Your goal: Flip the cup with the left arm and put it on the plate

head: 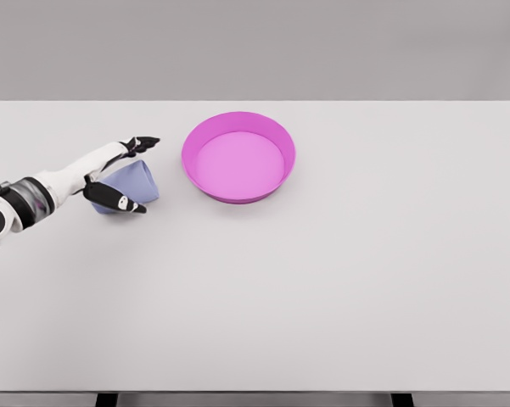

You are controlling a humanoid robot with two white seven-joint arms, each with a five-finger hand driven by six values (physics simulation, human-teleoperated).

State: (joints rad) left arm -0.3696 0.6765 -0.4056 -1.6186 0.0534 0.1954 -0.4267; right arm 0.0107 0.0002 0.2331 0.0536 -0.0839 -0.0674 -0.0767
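On the broad white table (322, 288) sits a round magenta plastic plate (238, 156), and just left of it the left hand (119, 174) wraps its black-tipped fingers (129, 204) around a tilted pale lavender cup (134, 182).

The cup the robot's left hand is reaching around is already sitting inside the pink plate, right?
Not quite. The head view shows the cup on the white table, to the left of the pink plate, not inside it. The left hand is indeed around it, with fingers on either side.
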